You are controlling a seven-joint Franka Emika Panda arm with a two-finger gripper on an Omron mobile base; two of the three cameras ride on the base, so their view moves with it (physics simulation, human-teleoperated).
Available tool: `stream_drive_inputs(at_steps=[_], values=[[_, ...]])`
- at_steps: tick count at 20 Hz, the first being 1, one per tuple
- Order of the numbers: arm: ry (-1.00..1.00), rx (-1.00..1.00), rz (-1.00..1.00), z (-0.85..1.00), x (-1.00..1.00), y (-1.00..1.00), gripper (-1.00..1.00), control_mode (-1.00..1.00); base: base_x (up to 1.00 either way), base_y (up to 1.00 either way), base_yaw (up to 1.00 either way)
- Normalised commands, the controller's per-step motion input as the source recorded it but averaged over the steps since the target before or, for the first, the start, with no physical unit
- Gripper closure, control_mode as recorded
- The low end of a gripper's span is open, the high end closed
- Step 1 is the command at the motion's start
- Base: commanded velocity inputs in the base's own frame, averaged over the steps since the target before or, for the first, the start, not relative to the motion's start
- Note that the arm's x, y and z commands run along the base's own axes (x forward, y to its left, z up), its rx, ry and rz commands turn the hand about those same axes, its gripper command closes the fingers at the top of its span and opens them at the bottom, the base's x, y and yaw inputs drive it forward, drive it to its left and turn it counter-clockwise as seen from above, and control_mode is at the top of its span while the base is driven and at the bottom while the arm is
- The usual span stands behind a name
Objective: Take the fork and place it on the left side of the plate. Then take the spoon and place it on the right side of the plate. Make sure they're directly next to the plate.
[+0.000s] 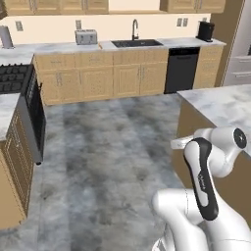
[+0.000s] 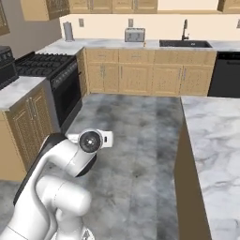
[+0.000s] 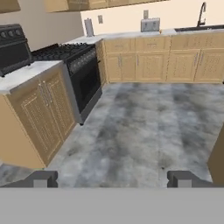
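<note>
your pincer hangs released and empty over the kitchen floor, so fork, spoon and plate all await you.

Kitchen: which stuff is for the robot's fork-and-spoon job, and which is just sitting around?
For the job: white robot arm, its dark jaws wide open.
Just sitting around: silver boxy toaster, black stove, dark sink with a black tap, black dishwasher.

Glossy white arm (black joint bands), rounded links
</note>
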Motion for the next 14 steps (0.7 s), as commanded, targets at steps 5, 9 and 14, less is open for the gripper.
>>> stream_drive_inputs(at_steps=[5,9,14], values=[[0.00,0.00,0.00,0.00,0.00,0.00,-1.00,1.00,1.00,0.00,-0.02],[0.00,0.00,0.00,0.00,0.00,0.00,-1.00,1.00,1.00,0.00,0.00],[0.00,0.00,0.00,0.00,0.00,0.00,-1.00,1.00,1.00,0.00,0.00]])
